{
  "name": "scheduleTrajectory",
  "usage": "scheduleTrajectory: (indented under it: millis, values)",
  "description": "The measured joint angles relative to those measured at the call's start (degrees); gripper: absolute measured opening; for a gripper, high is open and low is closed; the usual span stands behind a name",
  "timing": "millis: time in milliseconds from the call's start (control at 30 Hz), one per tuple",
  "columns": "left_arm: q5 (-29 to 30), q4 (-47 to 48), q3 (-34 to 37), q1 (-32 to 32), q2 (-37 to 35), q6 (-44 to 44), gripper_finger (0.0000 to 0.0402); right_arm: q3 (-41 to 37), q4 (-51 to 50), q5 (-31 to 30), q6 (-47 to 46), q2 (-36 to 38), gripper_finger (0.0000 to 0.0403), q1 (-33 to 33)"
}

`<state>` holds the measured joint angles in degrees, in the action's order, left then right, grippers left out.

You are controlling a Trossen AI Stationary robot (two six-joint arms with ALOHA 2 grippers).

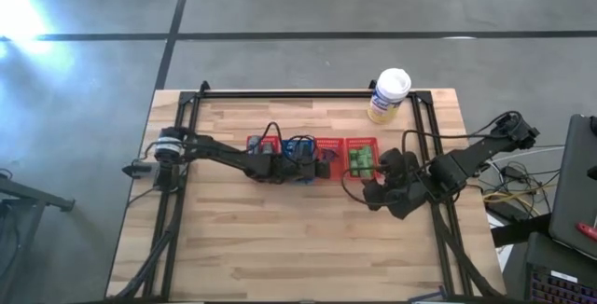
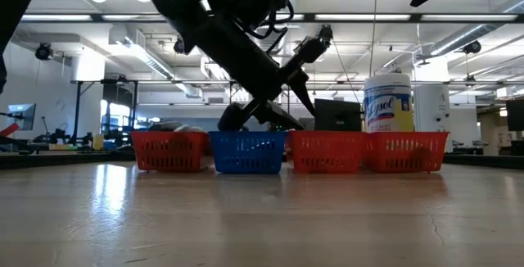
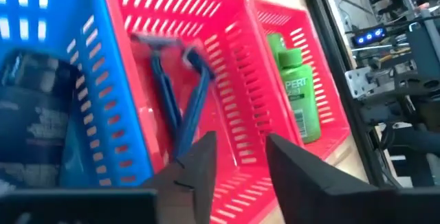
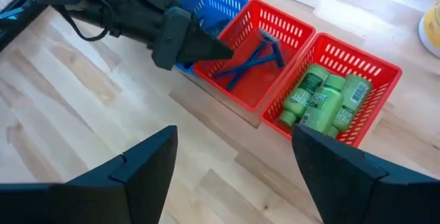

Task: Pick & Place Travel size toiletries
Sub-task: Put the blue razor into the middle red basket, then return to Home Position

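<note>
Your left gripper (image 3: 237,165), fingers parted and empty, hangs over two blue razors (image 3: 175,90); three green bottles (image 4: 323,100) fill the neighbouring basket (image 4: 381,69).

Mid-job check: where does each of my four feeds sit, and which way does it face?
High: overhead, straight down; both arms, four baskets.
Low: table height, level across; baskets, canister, one arm, the other gripper's fingertips.
Left wrist: over the razors; open left gripper.
Right wrist: open right gripper, facing the baskets.
Both wrist views share the razors and green bottles.

Pale wood-plank table (image 1: 280,248), glossy plastic mesh baskets (image 4: 265,86), shiny green plastic bottles (image 4: 323,100).
</note>
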<state>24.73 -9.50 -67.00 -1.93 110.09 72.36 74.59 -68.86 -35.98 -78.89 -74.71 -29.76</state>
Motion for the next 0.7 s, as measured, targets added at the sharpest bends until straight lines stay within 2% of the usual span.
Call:
scheduleTrajectory:
  millis: [100, 267, 433, 533, 633, 700]
  values:
    - [-2.83, 0.26, 0.02, 0.10, -0.10, 0.47, 0.0155, 0.00, -0.26, 0.01, 0.02, -0.02, 0.0293, 0.00]
    - [-12.04, 0.18, 0.07, 0.11, -3.05, -8.83, 0.0181, 0.00, -0.48, 2.58, 0.01, -0.05, 0.0308, 0.00]
    - [-24.09, 3.53, 0.65, 0.03, -9.77, -29.74, 0.0182, 0.00, -1.60, 6.44, -0.26, -0.05, 0.0319, -0.02]
    - [-27.36, 10.15, 0.66, -0.58, -16.14, -43.67, 0.0181, -0.04, -1.06, 6.91, -0.49, 0.00, 0.0325, -0.79]
    - [-33.18, 18.08, 0.68, -1.14, -23.21, -55.56, 0.0181, -0.09, 6.30, 9.93, 4.87, 0.58, 0.0325, -1.44]
    - [-38.23, 21.62, 0.94, -1.43, -27.51, -59.68, 0.0181, -0.81, 14.78, 10.59, 9.52, 0.74, 0.0319, -1.46]
